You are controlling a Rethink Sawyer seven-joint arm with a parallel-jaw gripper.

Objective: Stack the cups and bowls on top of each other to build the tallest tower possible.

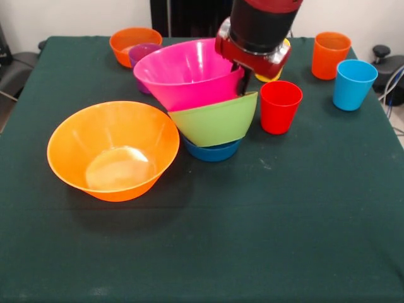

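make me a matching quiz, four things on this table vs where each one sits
Things:
1. pink bowl
2. big orange bowl
3. red cup
4. small blue bowl

Places:
A. alone on the cloth, left of the stack in the front view
B. bottom of the stack, under the green bowl
C. tilted on top of the stack, by the end effector
D. upright just right of the stack

Pairs: 1-C, 2-A, 3-D, 4-B
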